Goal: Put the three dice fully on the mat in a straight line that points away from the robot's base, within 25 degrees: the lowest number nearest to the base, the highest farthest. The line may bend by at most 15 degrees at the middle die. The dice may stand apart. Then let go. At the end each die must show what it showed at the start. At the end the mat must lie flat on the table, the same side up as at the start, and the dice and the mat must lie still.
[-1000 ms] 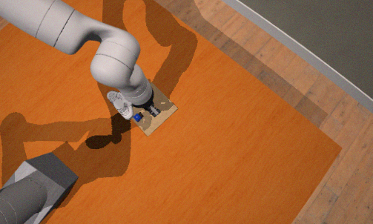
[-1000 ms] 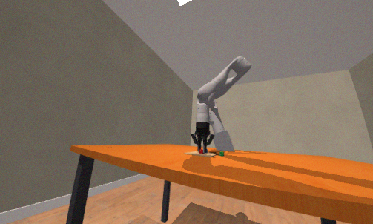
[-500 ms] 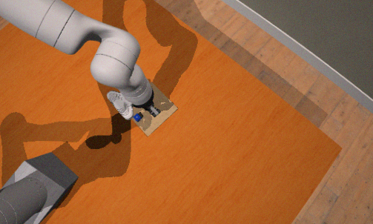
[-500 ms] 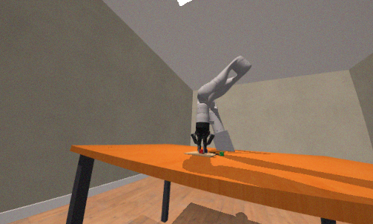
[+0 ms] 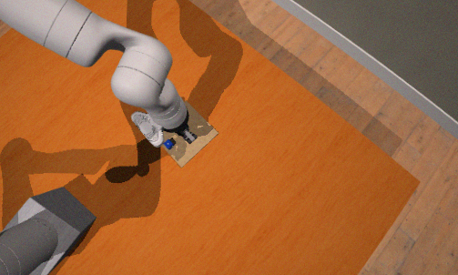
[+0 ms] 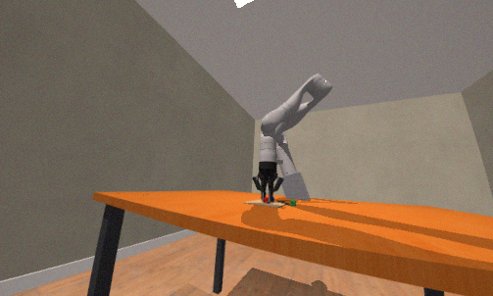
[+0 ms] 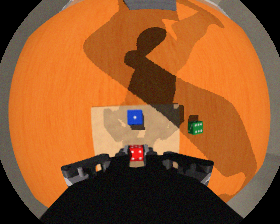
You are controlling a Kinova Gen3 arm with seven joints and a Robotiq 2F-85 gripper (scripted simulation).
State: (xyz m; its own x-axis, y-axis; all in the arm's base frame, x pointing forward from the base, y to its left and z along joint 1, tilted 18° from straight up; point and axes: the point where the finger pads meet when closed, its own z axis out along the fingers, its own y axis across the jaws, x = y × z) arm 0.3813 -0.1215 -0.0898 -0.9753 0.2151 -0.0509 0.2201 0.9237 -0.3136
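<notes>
A small tan mat [image 5: 205, 137] [image 7: 103, 132] [image 6: 277, 205] lies on the orange table. My gripper [image 7: 136, 150] [image 5: 188, 135] [image 6: 267, 197] stands over the mat, shut on a red die [image 7: 136, 153] [image 6: 266, 199] low at the mat's surface. A blue die [image 5: 168, 144] [image 7: 135, 117] sits on the mat, on the side toward the robot's base. A green die [image 7: 195, 125] [image 6: 292, 202] lies on the table just off the mat's edge, to the right in the wrist view. The arm hides the red die and the green die in the top view.
The orange table [image 5: 280, 182] [image 6: 375, 221] spreads wide around the mat. The robot's grey base [image 5: 35, 232] stands at the middle of the table's long edge. The arm's dark shadows fall across the table beside the mat.
</notes>
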